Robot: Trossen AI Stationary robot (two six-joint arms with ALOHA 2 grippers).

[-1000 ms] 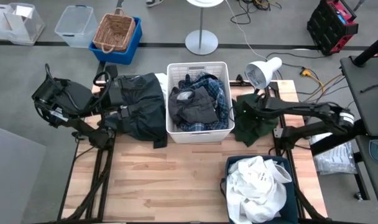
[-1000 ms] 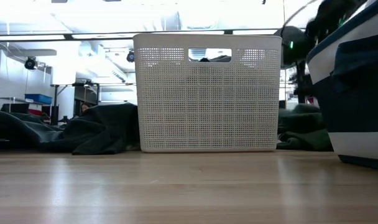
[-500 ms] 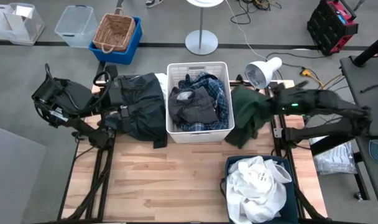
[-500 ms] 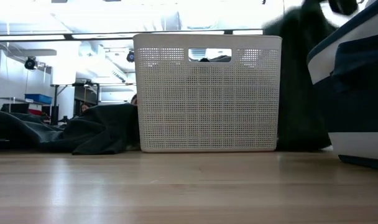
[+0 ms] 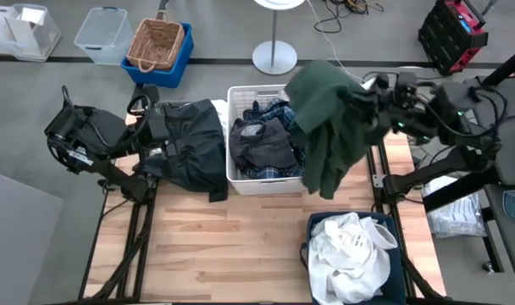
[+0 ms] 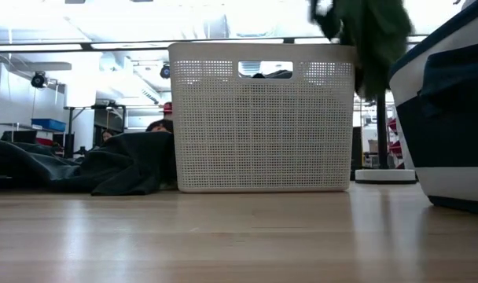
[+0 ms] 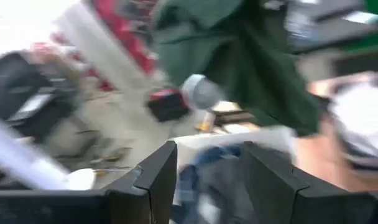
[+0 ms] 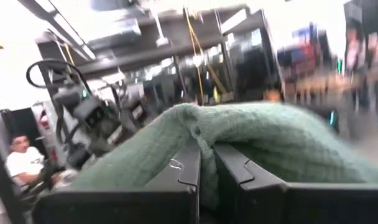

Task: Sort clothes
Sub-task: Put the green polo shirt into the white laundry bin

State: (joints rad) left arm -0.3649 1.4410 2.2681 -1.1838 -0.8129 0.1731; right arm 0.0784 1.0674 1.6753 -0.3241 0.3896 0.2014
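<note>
My right gripper (image 5: 369, 91) is up over the table's far right and is shut on a dark green garment (image 5: 329, 127), which hangs beside the right wall of the white basket (image 5: 270, 182). In the low view the green garment (image 6: 365, 31) hangs clear of the table. The basket holds a blue-and-white plaid shirt (image 5: 283, 114) and dark pieces. A black garment (image 5: 194, 144) lies on the table at the far left, and my left gripper (image 7: 204, 180) stands open above it with nothing between its fingers. White clothes (image 5: 351, 254) fill the dark blue bin (image 5: 312, 224). My right gripper pinches a bunched fold of the green garment (image 8: 204, 140) between its two fingers (image 8: 183, 168). The fingers point about level toward the table's left side. The cloth drapes over the fingertips and hangs slack below them, lifted clear of the table.
A lamp stand's base (image 5: 274, 58) and a wicker basket in a blue box (image 5: 156, 47) are on the floor beyond the far edge. Bare wood (image 5: 224, 246) lies in the near middle. A person (image 8: 18, 165) sits in the room beyond.
My right gripper has risen from the table's far right, tipping from pointing down to about level. It has carried the green garment up. The garment lay in a heap on the table and now hangs clear, next to the basket's right side.
</note>
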